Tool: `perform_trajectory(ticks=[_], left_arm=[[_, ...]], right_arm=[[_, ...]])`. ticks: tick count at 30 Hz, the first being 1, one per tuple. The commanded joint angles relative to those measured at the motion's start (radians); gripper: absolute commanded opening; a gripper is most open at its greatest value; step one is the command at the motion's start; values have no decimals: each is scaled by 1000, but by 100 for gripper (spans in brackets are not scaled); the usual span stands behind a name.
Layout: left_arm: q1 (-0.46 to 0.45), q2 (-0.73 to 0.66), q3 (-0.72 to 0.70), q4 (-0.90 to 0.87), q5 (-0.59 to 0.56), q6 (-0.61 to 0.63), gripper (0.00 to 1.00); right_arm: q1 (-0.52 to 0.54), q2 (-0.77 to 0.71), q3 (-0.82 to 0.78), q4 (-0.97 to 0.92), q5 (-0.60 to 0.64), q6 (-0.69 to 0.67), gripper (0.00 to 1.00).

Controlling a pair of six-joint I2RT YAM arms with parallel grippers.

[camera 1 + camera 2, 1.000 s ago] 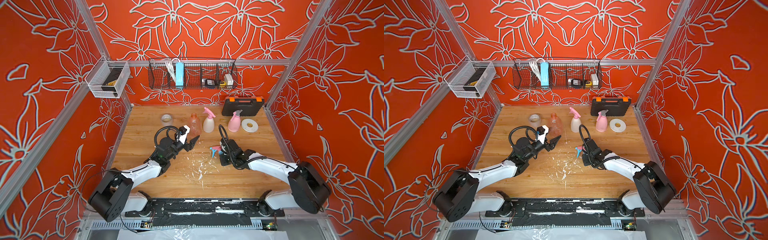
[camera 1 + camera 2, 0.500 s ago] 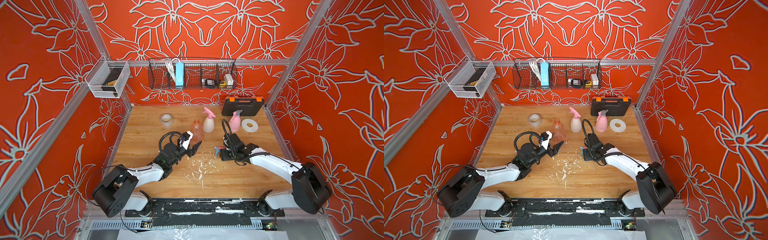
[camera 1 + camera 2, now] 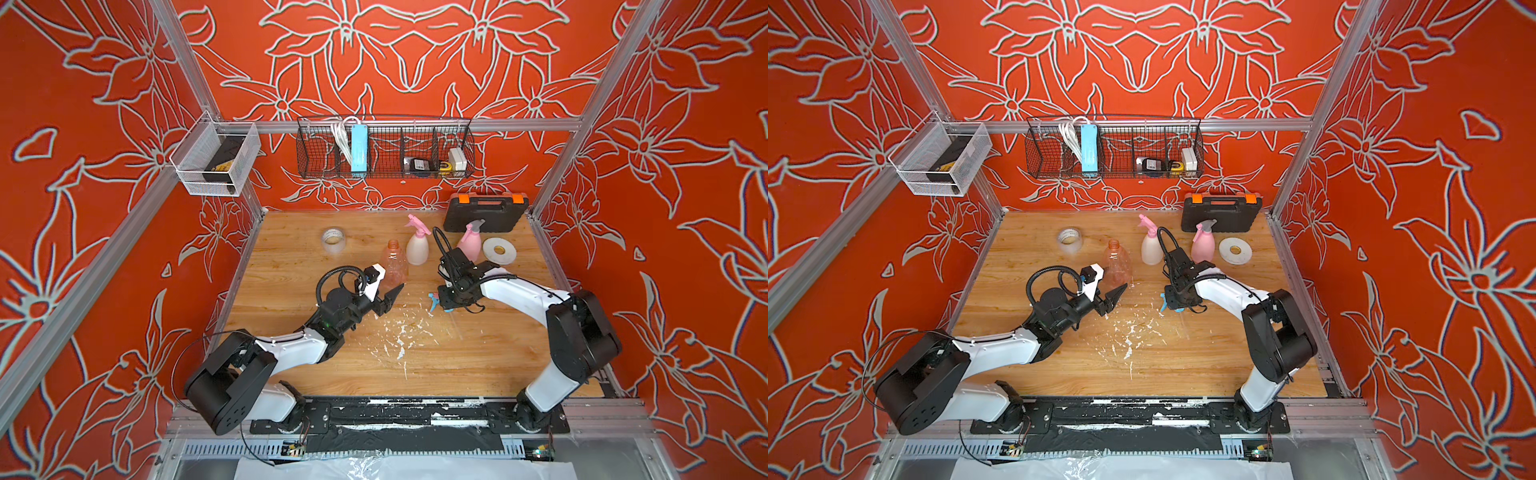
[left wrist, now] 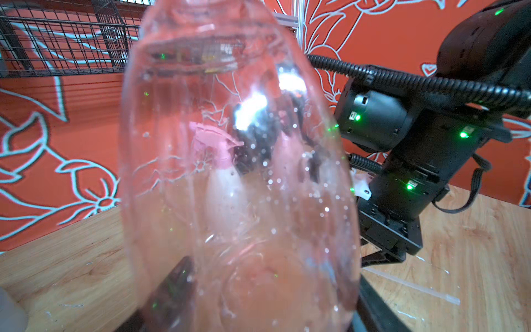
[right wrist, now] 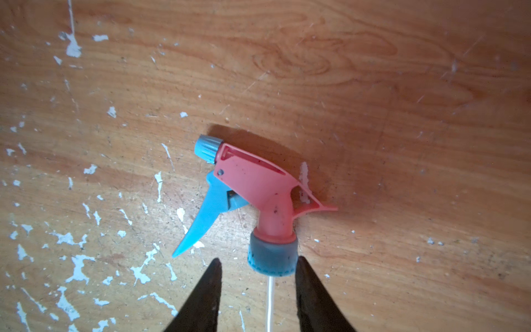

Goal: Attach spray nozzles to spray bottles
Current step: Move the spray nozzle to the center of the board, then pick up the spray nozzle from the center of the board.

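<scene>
A pink spray nozzle [image 5: 258,181] with blue trigger, tip and collar lies flat on the wooden table [image 5: 402,86], its thin dip tube running back between my right fingers. My right gripper [image 5: 257,258] is open, its tips either side of the blue collar; both top views show it pointing down over the nozzle [image 3: 434,300] [image 3: 1163,306]. My left gripper [image 4: 273,270] [image 3: 390,297] is shut on the base of the transparent orange-pink spray bottle [image 4: 238,172] [image 3: 392,266], which stands upright with a bare neck. The white bottle [image 3: 417,249] and pink bottle [image 3: 469,245] stand behind, each with a nozzle on.
Two tape rolls [image 3: 333,239] [image 3: 498,251] lie at the back of the table. A black tool case [image 3: 485,212] stands against the back wall under a wire basket [image 3: 384,147]. White flecks [image 3: 401,340] mark the table's middle.
My left arm has brought the transparent bottle a little forward and to the right. My right wrist has turned to point straight down over the nozzle, which has shifted a little.
</scene>
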Motion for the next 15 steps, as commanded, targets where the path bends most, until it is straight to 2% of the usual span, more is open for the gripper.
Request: perform_trajectory(ticks=[1, 7, 15], left_arm=[[-2, -8, 3, 60, 48, 16, 54], [-2, 18, 34, 28, 142, 14, 52], [-3, 5, 29, 3, 121, 42, 51]], right_arm=[[-6, 28, 16, -39, -27, -1, 44], [-10, 70, 30, -30, -26, -4, 44], [-22, 115, 48, -19, -35, -9, 45]])
